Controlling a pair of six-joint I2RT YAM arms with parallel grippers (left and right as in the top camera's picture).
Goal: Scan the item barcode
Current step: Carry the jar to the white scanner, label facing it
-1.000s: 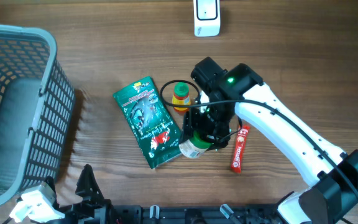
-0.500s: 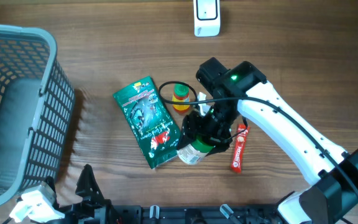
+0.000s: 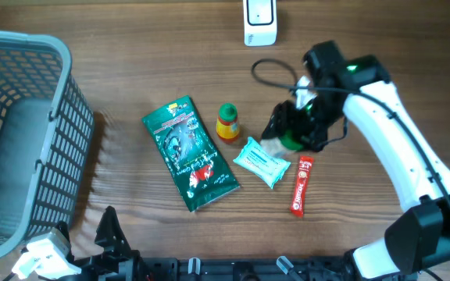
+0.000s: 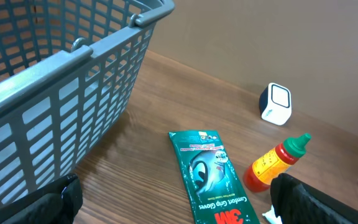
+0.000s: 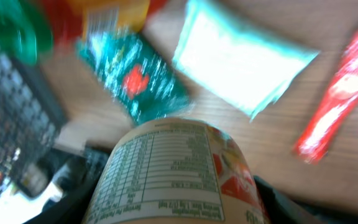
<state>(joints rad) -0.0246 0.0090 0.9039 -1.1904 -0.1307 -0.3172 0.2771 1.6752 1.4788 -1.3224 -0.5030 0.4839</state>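
wood table point(image 3: 147, 47), grey basket point(image 3: 76, 156), green pkt point(image 3: 190, 154), sauce btl point(image 3: 226, 123), wipes pack point(image 3: 261, 162), red bar point(image 3: 301, 186), white scanner point(image 3: 260, 22)

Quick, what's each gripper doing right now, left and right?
Left gripper: open, holding nothing.
Right gripper: closed on the round jar.

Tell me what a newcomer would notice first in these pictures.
The right gripper holds a round jar with a printed label right of centre, and the jar fills its wrist view. A large grey slatted plastic basket takes up the left edge, and a shiny green foil packet lies flat in the middle.
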